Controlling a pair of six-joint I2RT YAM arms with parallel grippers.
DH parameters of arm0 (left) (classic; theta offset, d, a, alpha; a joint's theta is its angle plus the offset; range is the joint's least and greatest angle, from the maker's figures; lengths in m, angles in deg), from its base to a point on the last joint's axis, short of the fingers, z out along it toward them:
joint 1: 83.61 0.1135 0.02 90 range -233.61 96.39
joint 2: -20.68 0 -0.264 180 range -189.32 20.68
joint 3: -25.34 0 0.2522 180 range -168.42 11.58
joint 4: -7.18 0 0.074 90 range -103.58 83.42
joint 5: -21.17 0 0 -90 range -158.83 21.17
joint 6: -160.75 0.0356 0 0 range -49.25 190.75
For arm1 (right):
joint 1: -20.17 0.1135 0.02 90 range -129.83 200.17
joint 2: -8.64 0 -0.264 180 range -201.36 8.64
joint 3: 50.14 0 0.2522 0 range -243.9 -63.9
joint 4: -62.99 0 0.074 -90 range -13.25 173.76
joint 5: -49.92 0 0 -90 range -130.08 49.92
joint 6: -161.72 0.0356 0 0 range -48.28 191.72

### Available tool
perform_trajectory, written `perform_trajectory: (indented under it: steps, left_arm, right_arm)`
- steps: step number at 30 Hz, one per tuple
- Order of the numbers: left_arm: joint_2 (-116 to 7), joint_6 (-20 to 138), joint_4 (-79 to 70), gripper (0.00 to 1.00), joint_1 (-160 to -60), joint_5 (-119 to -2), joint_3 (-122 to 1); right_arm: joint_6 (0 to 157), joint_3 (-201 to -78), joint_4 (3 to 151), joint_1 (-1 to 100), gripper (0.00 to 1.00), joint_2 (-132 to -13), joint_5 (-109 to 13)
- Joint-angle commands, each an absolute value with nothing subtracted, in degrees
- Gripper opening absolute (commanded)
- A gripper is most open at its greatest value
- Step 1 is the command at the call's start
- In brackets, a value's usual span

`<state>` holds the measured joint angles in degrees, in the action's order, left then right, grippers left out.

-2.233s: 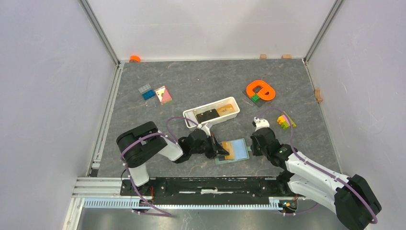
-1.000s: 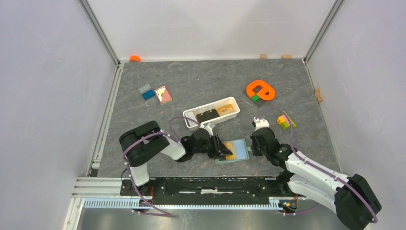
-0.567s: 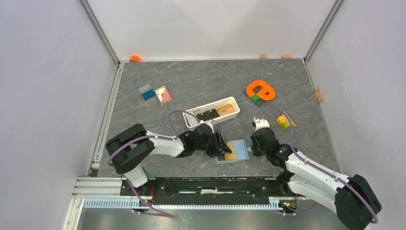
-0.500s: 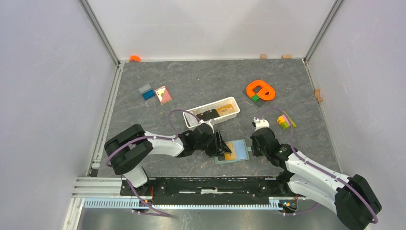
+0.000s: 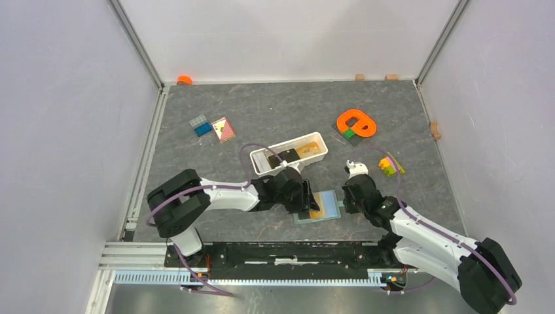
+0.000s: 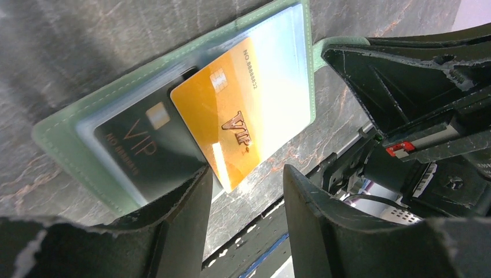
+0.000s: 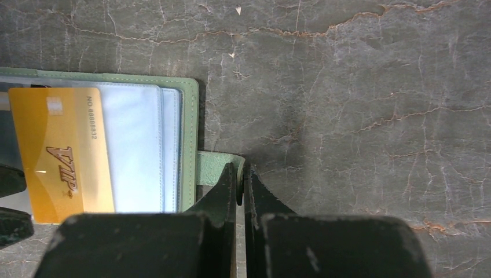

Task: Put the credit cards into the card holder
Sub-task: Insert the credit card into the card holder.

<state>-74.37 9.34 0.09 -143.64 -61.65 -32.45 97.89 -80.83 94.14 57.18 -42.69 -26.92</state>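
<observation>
progress: black card (image 6: 136,145) sleeved, gold card (image 6: 231,116) seemingly partway into holder (image 7: 190,139), just ahead of spread left gripper (image 6: 246,176). right gripper (image 7: 239,171) pinches holder's tab (image 7: 213,169). two cards (image 5: 286,157) wait in tray (image 5: 317,137) beyond.

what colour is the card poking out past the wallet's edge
The card is golden orange with a dark VIP logo; clearest in the left wrist view.

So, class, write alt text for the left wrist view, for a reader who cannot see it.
An open sage-green card holder lies on a grey table, holding a black VIP card, with a gold VIP card slanted across it, one corner reaching between the left claw's parted fingers. At upper right, the right claw pinches the holder's tab.
</observation>
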Motion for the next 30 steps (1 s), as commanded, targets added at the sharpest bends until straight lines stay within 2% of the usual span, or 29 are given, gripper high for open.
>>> perform_trajectory:
  steps: [1,23,30]
  left_arm:
    - [-78.09,14.18,-5.33,0.55,-144.16,-64.08,-35.35]
    - [-84.88,17.9,-3.24,0.54,-146.55,-63.78,-48.36]
    - [-85.05,17.76,1.24,0.54,-147.21,-63.01,-47.95]
  right_arm:
    - [98.05,-81.74,96.42,57.43,0.0,-42.54,-25.03]
    - [98.21,-80.97,95.87,57.42,0.0,-42.15,-25.23]
    - [98.25,-80.69,95.69,57.43,0.0,-42.32,-25.27]
